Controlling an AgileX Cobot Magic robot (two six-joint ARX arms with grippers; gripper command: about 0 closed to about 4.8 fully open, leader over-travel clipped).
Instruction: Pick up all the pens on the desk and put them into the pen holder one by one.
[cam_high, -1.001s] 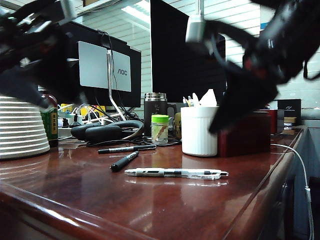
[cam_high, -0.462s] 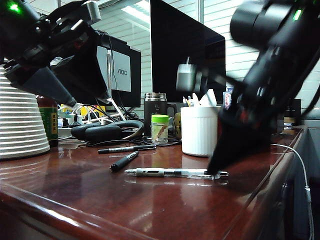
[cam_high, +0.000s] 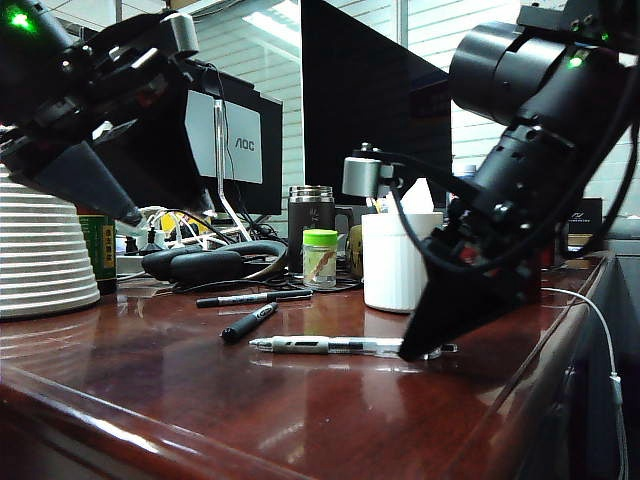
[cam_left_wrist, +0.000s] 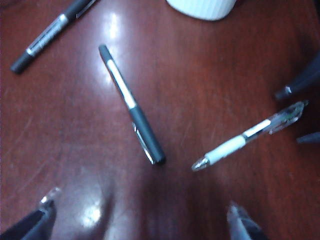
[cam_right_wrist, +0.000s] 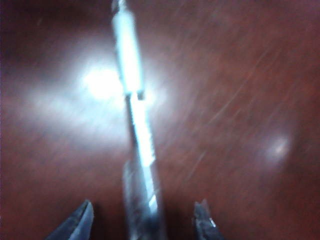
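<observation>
- The desk (cam_high: 330, 400) is a glossy reddish-brown wooden top with a rounded front edge; it mirrors the ceiling lights and shows fine scratches in both wrist views.
- Three pens lie flat on it, all apart from one another: the clear-and-white ballpoint (cam_high: 320, 345) nearest the front edge, the short black marker (cam_high: 247, 323) behind it to the left, and the thin black marker with white print (cam_high: 252, 298) farther back.
- The pen holder (cam_high: 392, 262), a white ribbed cup, stands upright behind the ballpoint, with a few items poking out of its top.
- At the back stand a dark steel-topped mug (cam_high: 310, 225), a small jar with a green lid (cam_high: 320, 258), black headphones (cam_high: 210, 262) among cables, and a monitor (cam_high: 225, 140) seen from behind.
- A big white ribbed cone (cam_high: 40, 255) sits at the far left.
- The room behind has white slatted walls and a bright ceiling lamp.
- The right hand (cam_right_wrist: 145, 220) is low over the desk at the ballpoint's right end, its fingers spread with the ballpoint (cam_right_wrist: 137, 150) running between them, not pinched.
- The left hand (cam_left_wrist: 142, 222) hangs high on the left with fingers spread wide, holding nothing, looking down on the pens.
</observation>
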